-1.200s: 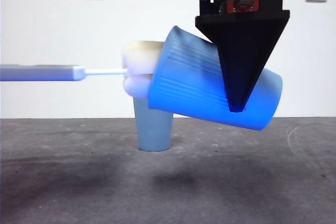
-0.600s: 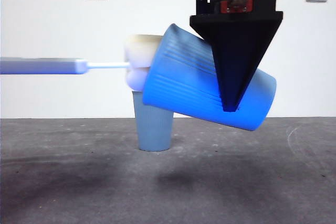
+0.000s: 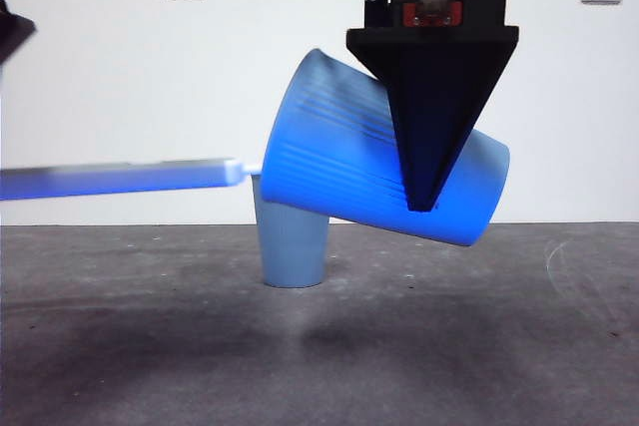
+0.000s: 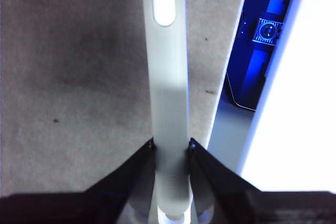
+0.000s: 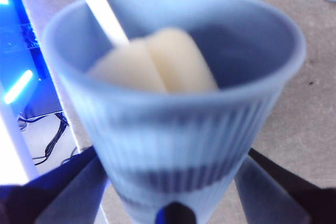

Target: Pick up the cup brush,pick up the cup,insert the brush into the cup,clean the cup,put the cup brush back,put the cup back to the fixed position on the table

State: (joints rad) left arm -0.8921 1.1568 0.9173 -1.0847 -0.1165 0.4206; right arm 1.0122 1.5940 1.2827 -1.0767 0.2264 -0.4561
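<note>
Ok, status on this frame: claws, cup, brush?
Left claw shut on cup brush. Right claw holds cup tilted, airborne. Sponge head inside. Second cup stands behind.

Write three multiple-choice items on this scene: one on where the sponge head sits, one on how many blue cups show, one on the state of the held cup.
1. Where is the cup brush's sponge head?
A. on the table
B. inside the held cup
C. in the standing cup

2. How many blue cups show?
A. one
B. two
C. three

3. The held cup is:
A. upright
B. upside down
C. tilted, mouth toward the brush

Answers: 1 B, the right wrist view shows the sponge within the rim. 2 B, the right gripper holds one, a second cup stands on the table. 3 C, it slants toward the handle that the left gripper holds.
</note>
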